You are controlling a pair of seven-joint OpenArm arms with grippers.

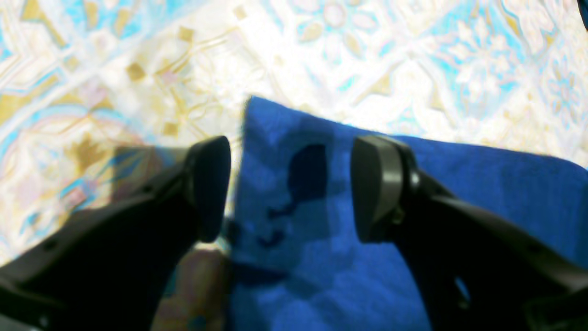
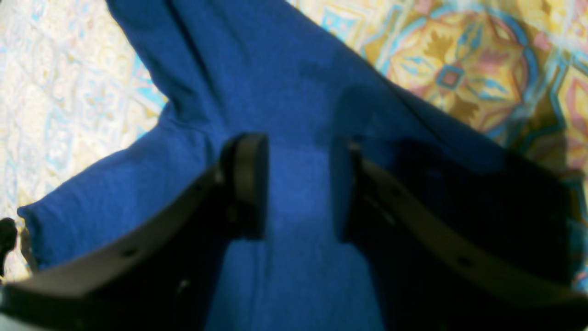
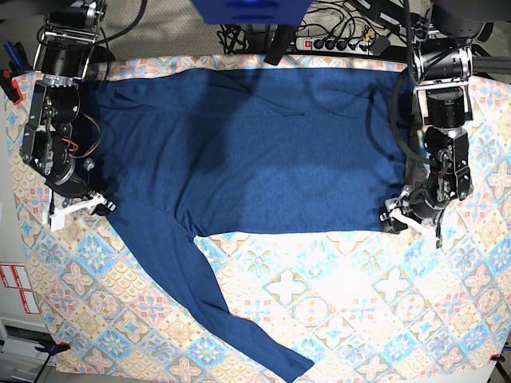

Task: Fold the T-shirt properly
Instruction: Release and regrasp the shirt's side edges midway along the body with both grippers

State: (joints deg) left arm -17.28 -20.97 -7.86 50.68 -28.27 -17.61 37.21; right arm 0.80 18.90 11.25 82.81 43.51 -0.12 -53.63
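Observation:
The dark blue T-shirt [image 3: 255, 152] lies spread flat across the patterned tablecloth [image 3: 359, 303]. One long sleeve [image 3: 207, 295] trails diagonally toward the front edge. My left gripper [image 3: 399, 217] sits at the shirt's right lower corner. In the left wrist view my left gripper [image 1: 289, 188] is open, its fingers [image 1: 211, 184] straddling the edge of the shirt's corner [image 1: 321, 230]. My right gripper [image 3: 96, 206] is at the shirt's left side, where the sleeve leaves the body. In the right wrist view my right gripper [image 2: 298, 188] has its jaws apart, low over the T-shirt [image 2: 257, 92].
A power strip [image 3: 343, 40] with cables and a blue object [image 3: 251, 9] lie beyond the table's far edge. Both arm bases stand at the far corners. Bare tablecloth shows in front of the shirt, right of the sleeve.

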